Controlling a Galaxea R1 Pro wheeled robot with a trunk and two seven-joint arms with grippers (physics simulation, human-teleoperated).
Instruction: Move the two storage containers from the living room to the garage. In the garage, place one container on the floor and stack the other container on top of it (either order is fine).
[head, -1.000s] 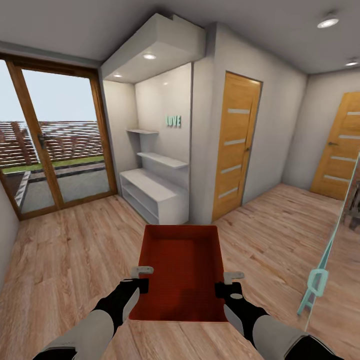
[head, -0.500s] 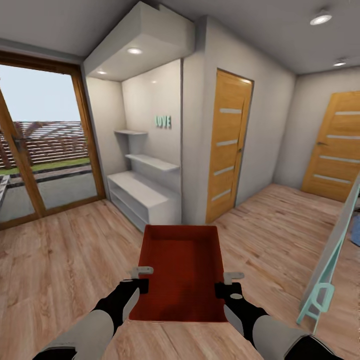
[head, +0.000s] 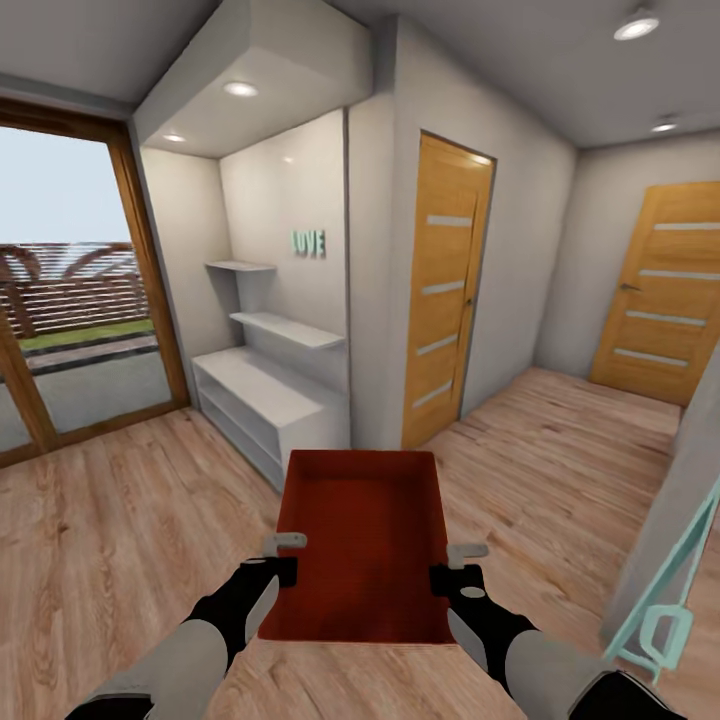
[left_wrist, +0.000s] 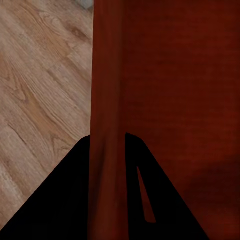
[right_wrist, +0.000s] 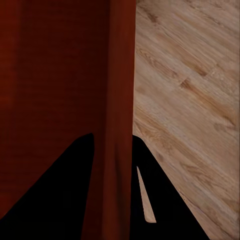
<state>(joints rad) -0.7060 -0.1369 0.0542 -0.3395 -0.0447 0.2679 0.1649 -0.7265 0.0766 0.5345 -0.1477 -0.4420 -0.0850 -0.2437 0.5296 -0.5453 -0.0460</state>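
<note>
— Storage container (head: 362, 540): where is it sitting right now?

— One orange-red bin is hanging level in front of the trunk, above the wood plank floor (head: 120, 520). The left pincer (head: 284, 556) is clamping the left wall, fingers closed across it, and the right pincer (head: 456, 566) is pinching the right wall likewise.

— How should the carrying be going?

— Both arms ought to be keeping equal height and steady squeeze while the base is heading past the white shelf unit (head: 265, 400) toward the doors.

— Counts?

— One container showing, two pincers, two wooden doors (head: 440, 290).
</note>
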